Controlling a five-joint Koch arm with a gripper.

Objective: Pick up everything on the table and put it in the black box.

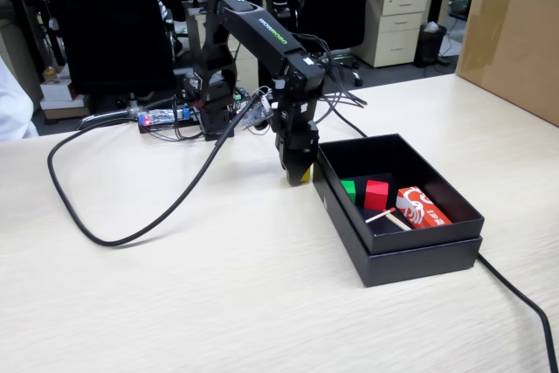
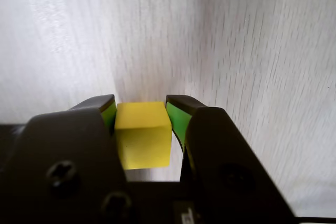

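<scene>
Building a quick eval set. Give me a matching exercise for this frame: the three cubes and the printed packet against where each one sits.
Things:
1. yellow cube
2. green cube
3. red cube
4. red-and-white packet

Places:
A. in the black box, between a cube and the packet
B. between the gripper jaws, outside the box
C. in the box, nearest the gripper
D. in the box, rightmost in the fixed view

Pairs: 1-B, 2-C, 3-A, 4-D

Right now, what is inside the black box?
In the black box: a green cube, a red cube, a red-and-white packet and two thin sticks. The near wall hides some of the floor.
</scene>
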